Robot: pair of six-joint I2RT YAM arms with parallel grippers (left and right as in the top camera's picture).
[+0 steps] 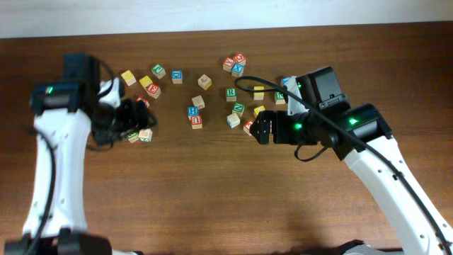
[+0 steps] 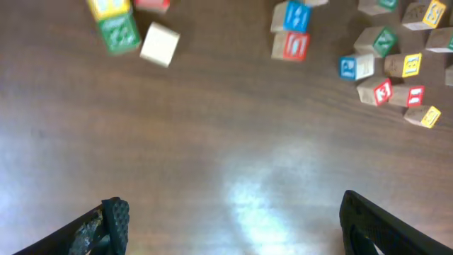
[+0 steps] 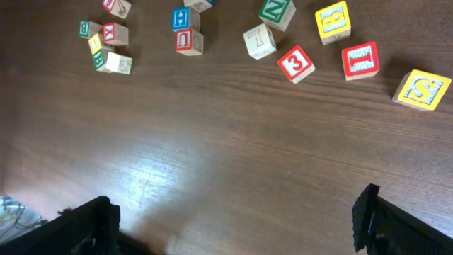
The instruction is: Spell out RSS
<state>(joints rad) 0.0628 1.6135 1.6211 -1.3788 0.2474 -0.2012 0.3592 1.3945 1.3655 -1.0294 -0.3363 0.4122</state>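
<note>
yellow s cube (image 3: 423, 90), pale wooden sides

I see left arm (image 1: 49, 163) and right arm (image 1: 386, 166): white link shells, black joint housings, small green lights. Black cables (image 1: 248, 79) loop off both. Fingers of left gripper (image 2: 230, 212) and right gripper (image 3: 233, 212) look matte black.

Letter cubes (image 1: 197, 121): roughly two dozen, exact count unclear. Robot arms (image 1: 56, 134): two. Table (image 1: 212, 191): one.
</note>
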